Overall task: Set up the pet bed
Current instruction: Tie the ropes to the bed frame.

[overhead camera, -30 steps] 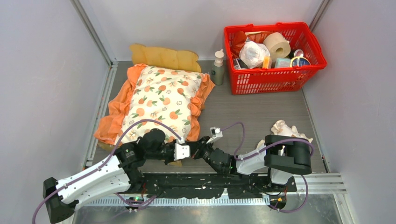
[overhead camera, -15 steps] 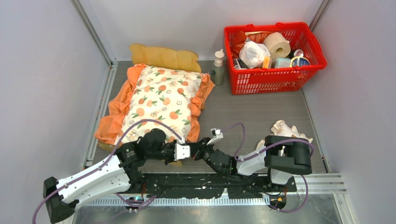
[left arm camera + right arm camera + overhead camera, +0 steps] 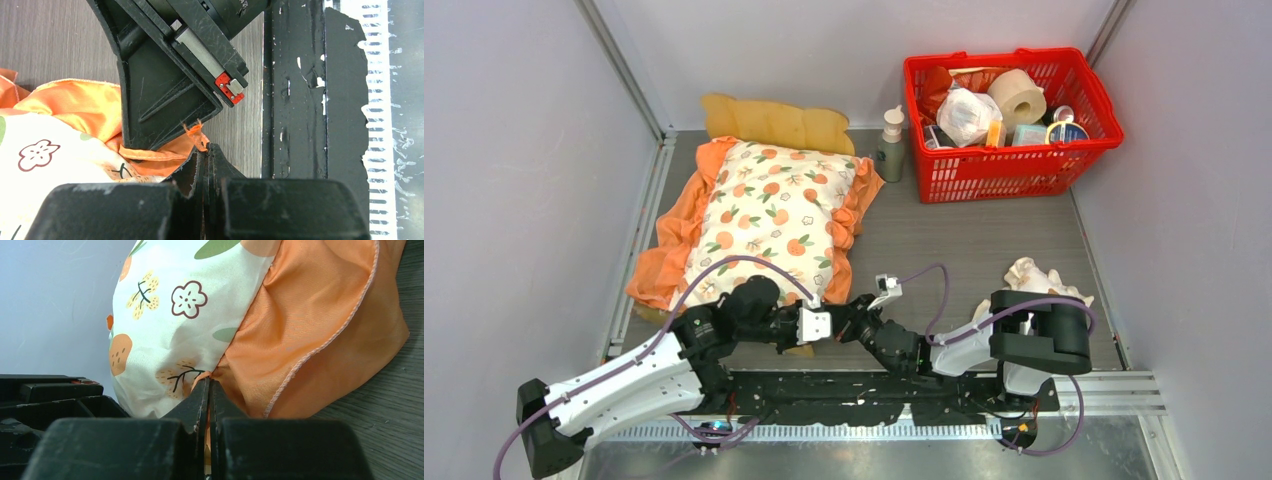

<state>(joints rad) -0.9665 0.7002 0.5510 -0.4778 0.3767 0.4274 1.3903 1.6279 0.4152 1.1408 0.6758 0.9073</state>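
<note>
Clamping the near hem of the cream orange-print cushion with orange ruffles [image 3: 774, 215], the left fingers [image 3: 220, 167] and right fingers [image 3: 192, 412] are both clenched on it. Beneath it, the padded tan pet bed with scalloped edge [image 3: 774, 122] lies far left on the grey worktop [image 3: 984, 240].

The pet bed [image 3: 776, 123] is laid lengthwise at the left, its wavy padded tan edge set at the far end; the rest is covered by the orange-print cushion [image 3: 769, 215].
</note>
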